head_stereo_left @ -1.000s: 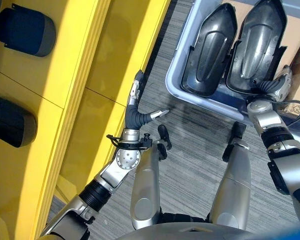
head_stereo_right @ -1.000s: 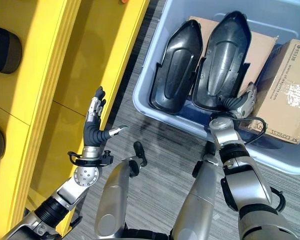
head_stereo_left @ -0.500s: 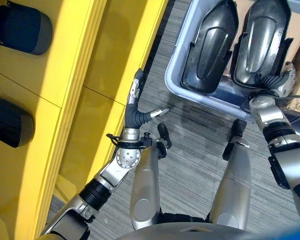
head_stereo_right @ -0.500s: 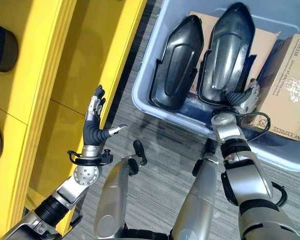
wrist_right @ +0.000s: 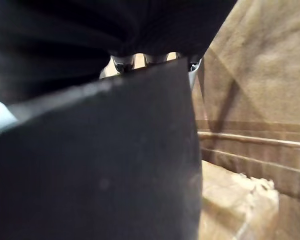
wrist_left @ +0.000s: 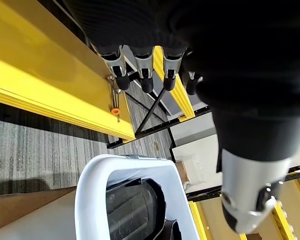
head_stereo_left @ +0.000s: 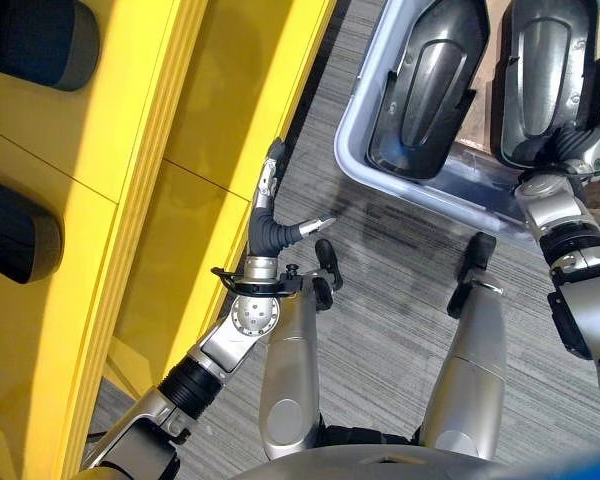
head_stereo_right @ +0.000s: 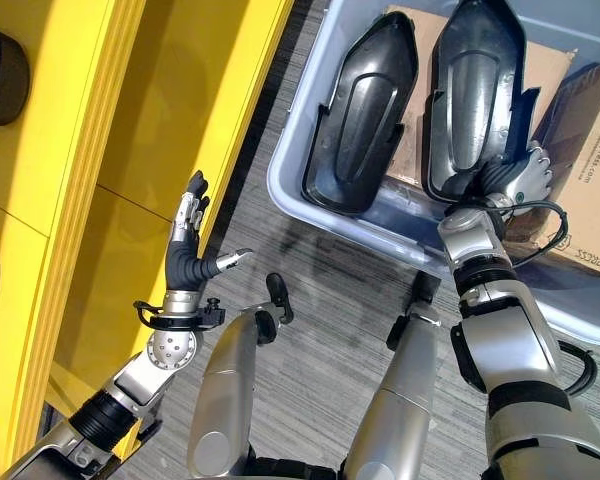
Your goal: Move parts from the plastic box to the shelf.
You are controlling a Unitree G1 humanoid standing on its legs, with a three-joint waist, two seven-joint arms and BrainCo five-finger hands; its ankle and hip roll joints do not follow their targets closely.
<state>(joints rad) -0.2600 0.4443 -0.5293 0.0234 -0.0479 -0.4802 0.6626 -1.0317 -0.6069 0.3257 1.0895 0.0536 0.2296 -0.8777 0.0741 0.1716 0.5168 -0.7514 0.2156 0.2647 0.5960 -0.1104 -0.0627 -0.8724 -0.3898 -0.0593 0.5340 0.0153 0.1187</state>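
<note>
Resting within the pale blue plastic box, the glossy black moulded shell part is clasped by the right hand; the left hand is held unclenched beside the yellow shelf.

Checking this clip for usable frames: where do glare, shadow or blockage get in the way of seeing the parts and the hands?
Left eye view: glare on the left black part in the plastic box; the left hand is evenly lit beside the yellow shelf. Right wrist view: a dark part up close blocks most of the frame, its surface soft. Right eye view: the right hand sits at the right black part.
</note>
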